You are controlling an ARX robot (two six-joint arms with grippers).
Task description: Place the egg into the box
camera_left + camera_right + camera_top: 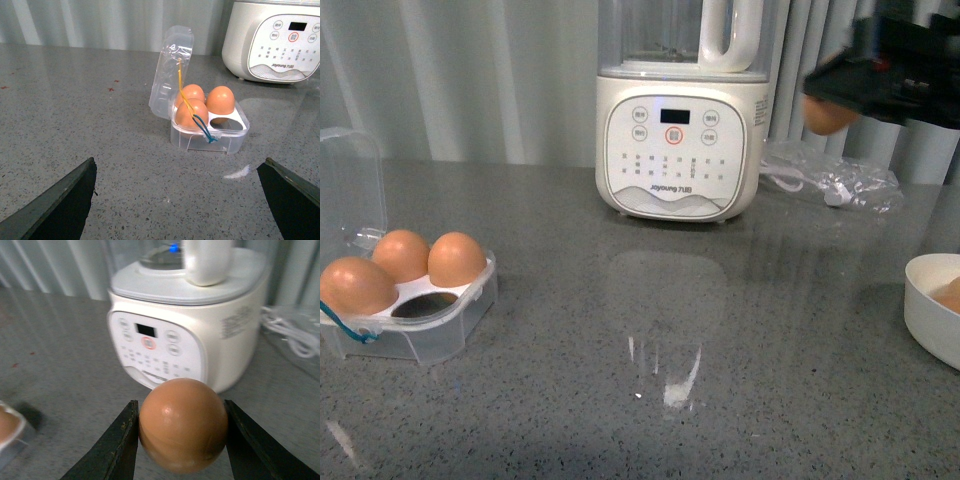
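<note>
Gray counter (620, 390) | box (445, 335) open, 3 eggs (457, 258), 1 hole (423, 305) free | right claw (182, 440) squeezes egg (182, 422) up high | left claw (179, 162) wide, empty

High to the right of the blender (682, 150), the right gripper (832, 97) clasps the egg (828, 117). Far left of the blender sits the box (440, 335), lid upright, holding three eggs (457, 258) and one empty cell. Far right of it, a white bowl (925, 315)

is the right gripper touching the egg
Touching: in the right wrist view the right gripper has both fingers pressed against the egg, no gap.
</note>
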